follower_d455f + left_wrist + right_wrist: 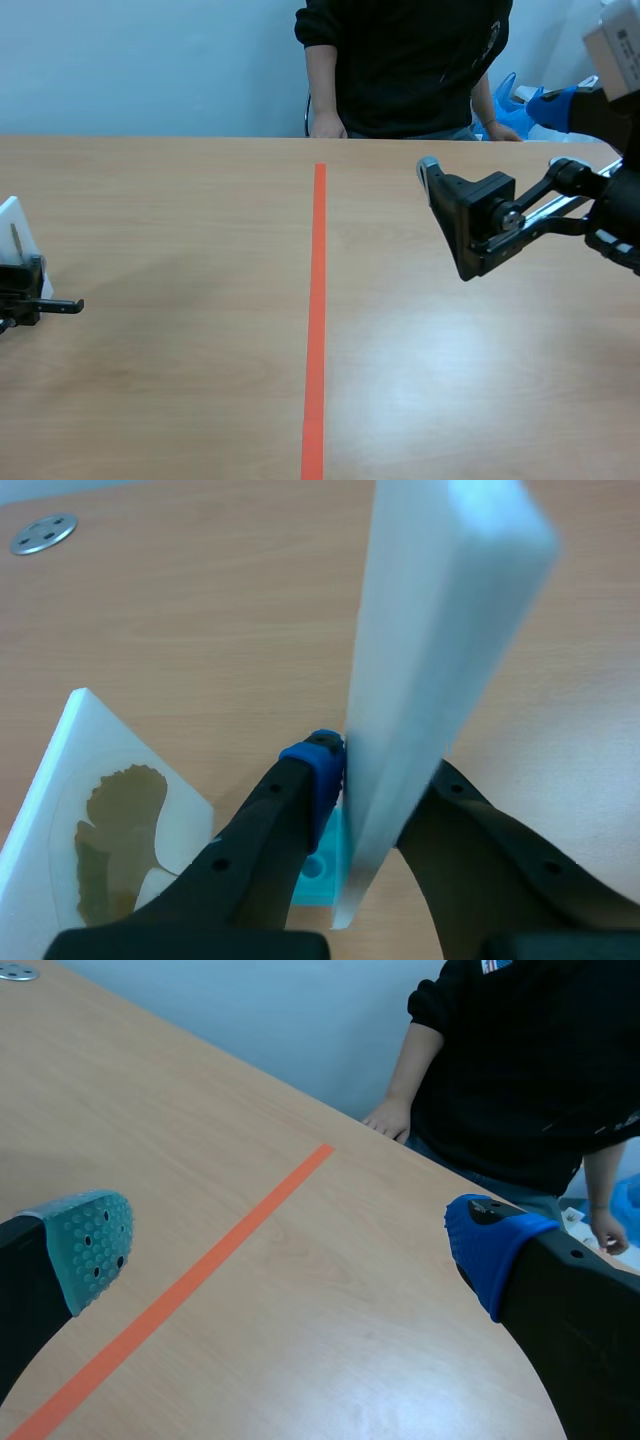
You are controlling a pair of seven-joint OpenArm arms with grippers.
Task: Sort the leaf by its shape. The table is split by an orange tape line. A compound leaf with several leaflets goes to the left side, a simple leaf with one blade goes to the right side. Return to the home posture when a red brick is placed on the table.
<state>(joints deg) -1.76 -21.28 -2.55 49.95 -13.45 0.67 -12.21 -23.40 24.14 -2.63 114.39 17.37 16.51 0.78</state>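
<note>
The jaws of the left gripper were closed on a white slab, held upright and edge-on between the fingers. The jaws of the right gripper were wide open and held nothing.

1. The table was divided by the orange tape line, which ran from the near edge towards the far edge.
2. A person stood at the far edge, with hands at that edge and clear of both arms.
3. The right gripper hung raised over the right half of the table. This was judged to be a standby position that left the work to the left arm.
4. The white slab was at the left edge of the table. Its faces were turned away from the camera, so any leaf on it could not be read.
5. A leaf card stood tilted just beside the left gripper. It carried a brownish, lobed leaf, judged to be a single blade and therefore due for the right side.
6. A turquoise block lay under the gripper at the slab's lower edge. It was possibly a stand.
7. A metal disc sat in the table surface well ahead of the gripper.

No red brick was visible.
</note>
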